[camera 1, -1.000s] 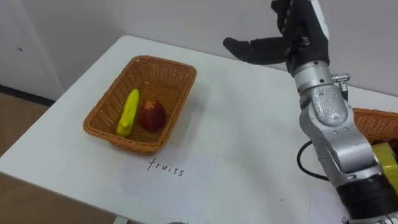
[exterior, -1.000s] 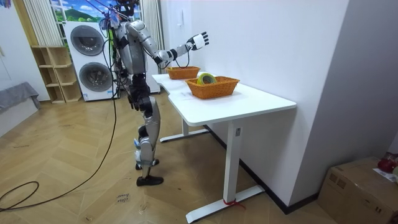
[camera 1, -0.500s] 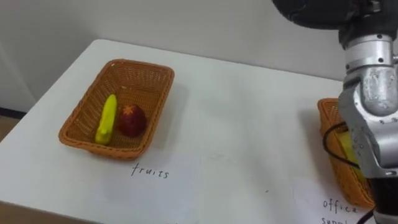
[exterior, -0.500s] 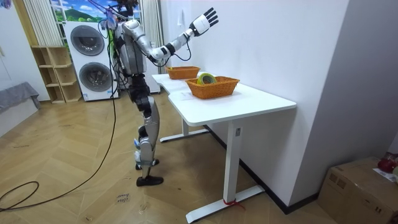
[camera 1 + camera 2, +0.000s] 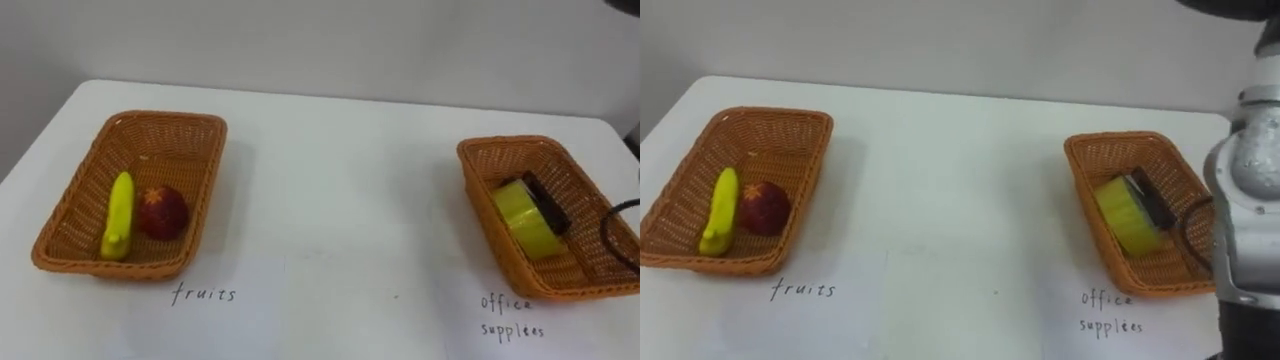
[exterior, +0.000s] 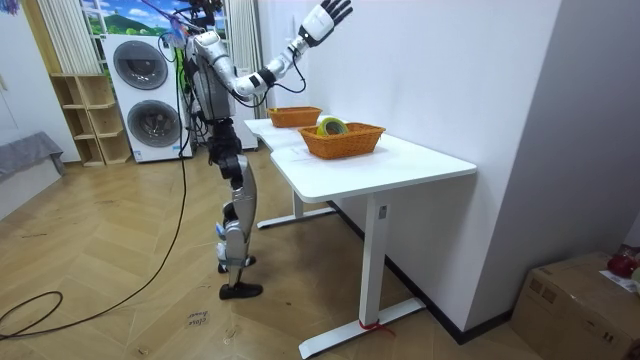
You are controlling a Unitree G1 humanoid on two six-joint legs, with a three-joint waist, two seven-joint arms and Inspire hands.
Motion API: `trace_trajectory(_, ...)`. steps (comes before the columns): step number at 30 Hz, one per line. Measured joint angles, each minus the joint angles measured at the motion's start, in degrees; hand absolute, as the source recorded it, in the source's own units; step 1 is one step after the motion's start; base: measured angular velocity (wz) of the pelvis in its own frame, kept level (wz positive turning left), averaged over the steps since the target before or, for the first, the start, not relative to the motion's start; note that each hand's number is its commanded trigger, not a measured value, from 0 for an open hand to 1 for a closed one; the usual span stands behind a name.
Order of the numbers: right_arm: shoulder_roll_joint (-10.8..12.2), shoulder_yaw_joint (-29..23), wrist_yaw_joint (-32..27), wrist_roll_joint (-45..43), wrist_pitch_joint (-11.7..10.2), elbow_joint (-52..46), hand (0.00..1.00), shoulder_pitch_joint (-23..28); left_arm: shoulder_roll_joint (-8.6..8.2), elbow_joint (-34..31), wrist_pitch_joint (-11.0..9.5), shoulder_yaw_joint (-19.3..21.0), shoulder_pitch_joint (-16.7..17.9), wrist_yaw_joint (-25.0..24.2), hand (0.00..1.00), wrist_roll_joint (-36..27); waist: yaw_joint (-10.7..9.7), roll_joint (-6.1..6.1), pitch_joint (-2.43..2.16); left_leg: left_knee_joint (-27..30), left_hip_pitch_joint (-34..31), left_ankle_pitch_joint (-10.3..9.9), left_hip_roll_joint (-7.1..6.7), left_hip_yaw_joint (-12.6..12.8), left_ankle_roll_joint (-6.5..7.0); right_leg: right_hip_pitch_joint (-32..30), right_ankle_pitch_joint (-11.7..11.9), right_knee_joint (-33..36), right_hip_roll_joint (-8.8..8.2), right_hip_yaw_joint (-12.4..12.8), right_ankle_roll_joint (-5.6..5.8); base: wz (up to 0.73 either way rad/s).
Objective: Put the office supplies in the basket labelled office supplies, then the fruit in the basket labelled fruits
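Left eye view
Table: white table (image 5: 340, 200), with a basket at each end.
Left basket: wicker fruit basket (image 5: 160, 135) at the left. It holds a banana (image 5: 118, 215) along its left side and an apple (image 5: 162, 211) touching the banana on the right.
Right basket: wicker office basket (image 5: 505, 150) at the right, well apart from the fruit basket. A yellow tape roll (image 5: 525, 218) stands on edge in it, with a dark flat item (image 5: 548, 203) against its far right side.
Labels: a handwritten label (image 5: 204, 294) lies on the table just near of each basket.
Between baskets: bare tabletop.

Right eye view
Obstruction: the right forearm (image 5: 1245, 190) stands at the right edge, in front of the office basket's right wall. It covers part of that rim.
Fruit: banana and apple lie in the left basket, unobstructed.

Room view
Robot: stands upright at the table's long side, facing the wall behind the table.
Right hand: right hand (image 6: 325, 17) is held high above the table, near the wall. Its fingers are spread and straight, holding nothing.
Around: two stacked washing machines (image 6: 150, 95) and a wooden shelf (image 6: 88, 120) stand behind the robot. A cardboard box (image 6: 575, 300) sits on the floor at the room view's right.
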Motion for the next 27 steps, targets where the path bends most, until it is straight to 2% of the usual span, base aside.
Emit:
trace_trajectory(2,0.0,-0.4,-0.8,1.0,-0.1,-1.3,0.0,1.8,0.02,0.0,0.0,0.1,0.1,1.2,0.0,0.0,-0.2,0.32,0.2,0.0,0.3,-0.5,0.29,0.5,-0.17,0.0,0.1,0.0,0.39,1.2,-0.17,-0.29)
trace_trajectory(5,0.0,-2.1,-1.8,3.6,-1.3,-2.5,0.0,4.9,0.06,0.1,-1.0,0.1,0.1,3.1,0.0,0.0,-1.9,0.34,0.23,0.3,0.3,-0.5,0.39,0.5,-0.21,0.2,0.2,0.0,0.47,1.2,-0.25,-0.04)
trace_trajectory(7,0.0,-3.4,-3.1,4.7,-1.8,-2.7,0.0,7.3,0.07,0.1,-1.7,0.0,-0.1,4.1,0.0,-0.2,-2.3,0.21,0.19,0.3,0.4,-0.5,0.4,0.7,-0.22,0.2,0.2,0.0,0.49,1.3,-0.26,-0.03)
trace_trajectory(10,0.0,-4.6,-6.8,5.3,-1.8,-2.6,0.0,10.8,0.05,-0.1,-2.1,-0.2,0.5,6.0,0.0,-0.2,-2.8,0.39,0.26,0.2,0.4,-0.6,0.54,1.6,-0.25,-0.1,0.2,0.0,0.67,2.6,-0.3,-0.14)
trace_trajectory(19,0.8,-10.6,-18.0,12.5,-2.5,0.7,0.0,18.7,0.06,-0.1,-2.0,-1.1,1.7,7.4,0.0,-0.5,-4.1,0.06,0.57,0.2,0.2,-0.8,0.5,1.6,-0.28,-0.8,0.2,-0.2,0.73,2.6,-0.3,-0.02)
trace_trajectory(22,2.0,-12.4,-21.6,15.1,-2.5,3.4,0.0,19.6,0.11,-0.1,-1.3,-1.3,1.8,7.4,0.0,-0.2,-4.8,0.14,0.56,0.2,0.3,-0.8,0.42,1.7,-0.27,-0.9,0.2,-0.4,0.74,2.8,-0.27,0.0)
trace_trajectory(24,4.0,-13.4,-24.1,18.1,-2.5,5.7,0.0,20.6,0.15,-0.5,-0.8,-1.5,1.6,7.4,0.0,-0.3,-5.3,0.1,0.54,0.3,0.3,-0.8,0.41,1.7,-0.27,-0.8,0.2,-0.4,0.78,2.7,-0.27,0.0)
trace_trajectory(27,4.7,-13.6,-26.5,22.6,-2.5,9.3,0.0,22.2,0.2,-2.6,-0.7,-1.8,1.9,7.4,0.0,-0.8,-6.3,0.29,0.35,0.1,0.0,-0.8,0.37,1.7,-0.27,-1.0,0.2,-1.0,0.76,2.8,-0.26,0.0)
